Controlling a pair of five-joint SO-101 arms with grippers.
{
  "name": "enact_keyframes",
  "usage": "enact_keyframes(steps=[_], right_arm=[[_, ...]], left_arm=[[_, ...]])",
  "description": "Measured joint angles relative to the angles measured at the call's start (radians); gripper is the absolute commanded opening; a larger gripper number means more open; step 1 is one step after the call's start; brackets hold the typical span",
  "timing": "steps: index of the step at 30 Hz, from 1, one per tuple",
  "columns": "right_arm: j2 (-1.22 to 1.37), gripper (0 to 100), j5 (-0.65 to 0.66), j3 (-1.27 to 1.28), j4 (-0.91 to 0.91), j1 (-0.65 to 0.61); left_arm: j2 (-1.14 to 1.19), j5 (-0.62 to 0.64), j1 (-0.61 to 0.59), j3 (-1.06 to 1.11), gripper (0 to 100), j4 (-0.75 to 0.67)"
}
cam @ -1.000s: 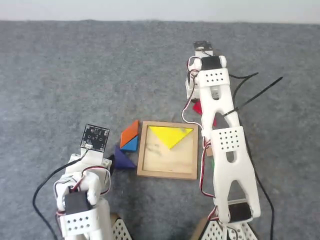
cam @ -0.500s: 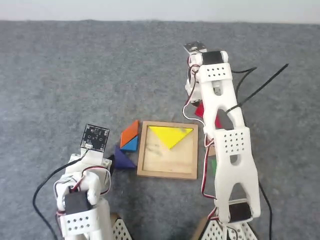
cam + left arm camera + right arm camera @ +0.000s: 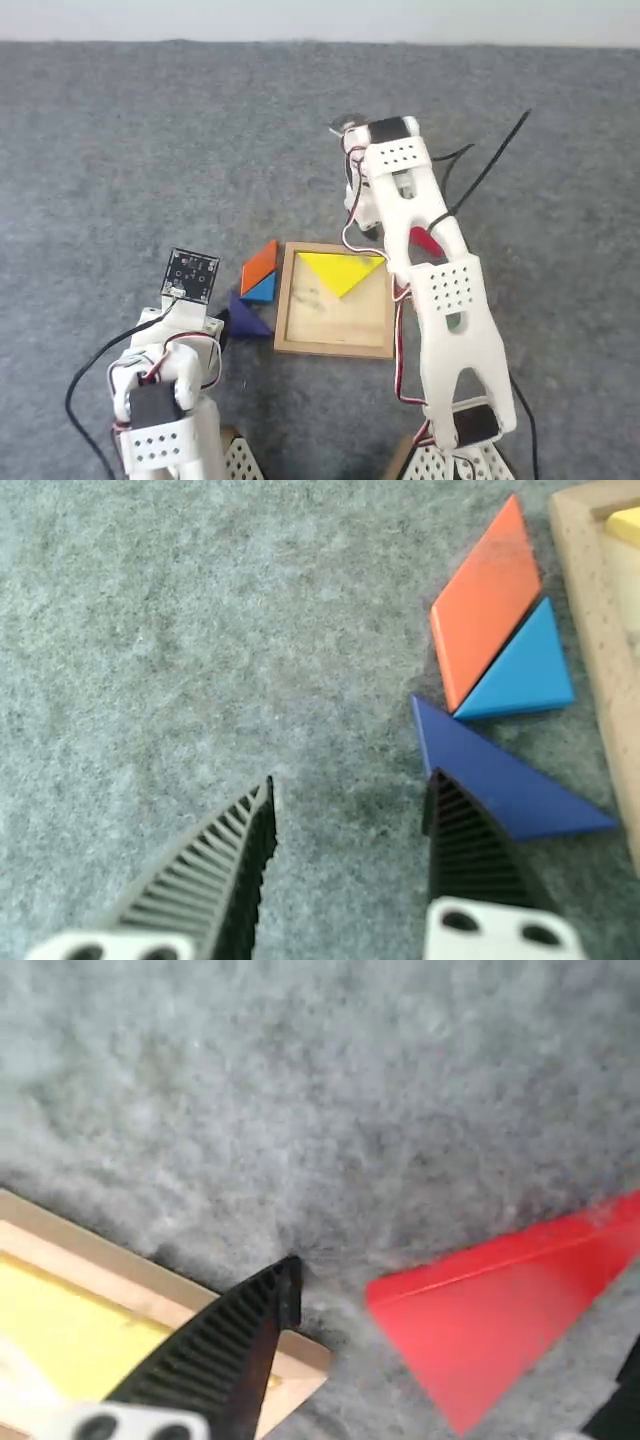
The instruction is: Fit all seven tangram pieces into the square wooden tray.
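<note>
Since 1.0 s ago: the right arm (image 3: 400,190) has swung left, its wrist now off the far right corner of the tray (image 3: 335,349); this uncovers more of the red triangle (image 3: 425,240). Left arm and loose pieces unchanged.

Right gripper (image 3: 440,1330): jaws look parted. One ribbed finger (image 3: 230,1350) stands over the tray's corner; a dark edge at the far side of the red triangle is probably the other finger. The red triangle lies flat on the felt between them, one point just beside the ribbed finger, clear of the tray. Its long edge runs roughly across the gap from one finger towards the other, so a grip would likely need a wrist turn. Right arm is the nearer one to this piece.

Left gripper (image 3: 350,780): jaws wide apart, holding nothing, low over the felt; one fingertip overlaps the dark blue triangle (image 3: 500,785).

Tray contents: yellow triangle (image 3: 342,270) against the far rim. Outside, along the left rim: orange parallelogram (image 3: 260,263), blue triangle (image 3: 263,289), dark blue triangle.
</note>
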Motion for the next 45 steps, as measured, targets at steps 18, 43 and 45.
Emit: enact_keyframes(steps=[18,43,45], right_arm=[[-0.009,29.6,0.120,0.020,-0.023,0.023],[-0.021,40.5,0.250,0.060,0.009,0.032],[-0.060,36.2,0.265,0.115,0.009,0.032]], left_arm=[[0.000,0.000,0.000,0.000,23,0.000],[0.000,0.000,0.000,0.000,23,0.000],[0.000,0.000,0.000,0.000,23,0.000]])
